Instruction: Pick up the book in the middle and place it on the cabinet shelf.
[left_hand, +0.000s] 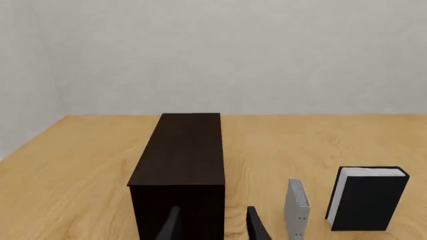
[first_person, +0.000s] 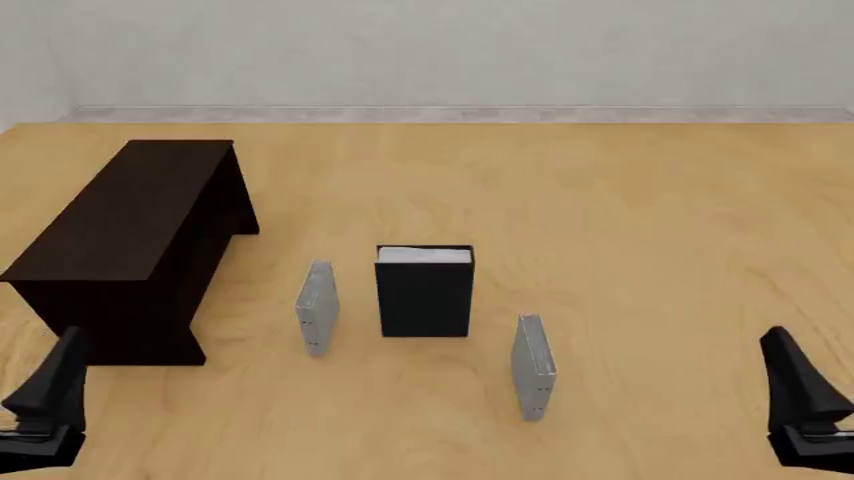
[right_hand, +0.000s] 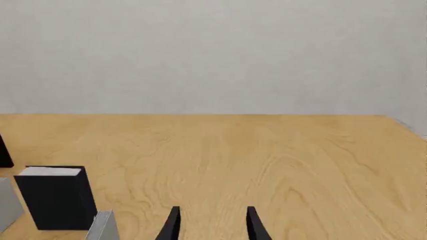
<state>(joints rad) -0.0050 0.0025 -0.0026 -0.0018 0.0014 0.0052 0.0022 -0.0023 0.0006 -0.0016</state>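
Both grippers sit at the near table edge in the front view, left gripper (first_person: 47, 405) at the near-left corner, right gripper (first_person: 801, 405) at the near-right corner, each holding nothing; wrist views show fingertips parted with bare gap between them, so both read as released and empty. Task target: the book (first_person: 424, 292), thick black with white page edges on top, stands upright mid-table, wide cover toward the camera, roughly centered between the two arms and well ahead of both. Its wide face runs left-right across the table, thin dimension front-back, so a pinch likely goes across front and back covers from above. Left thin grey book (first_person: 316, 307) stands just beside it on the left, apart, not touching; right thin grey book (first_person: 534, 366) stands nearer the camera to the right, also apart. Cabinet shelf (first_person: 127, 210) lies far left, long axis running away from the camera, flat top bare, directly ahead of the left gripper per the left wrist view. From the left wrist the book (left_hand: 367, 198) lies off to one side past the grey one (left_hand: 297, 207). Distance to the book looks about equal for both arms; left arm looks the better pick since the cabinet is on its side. Table (first_person: 641, 200) wood.
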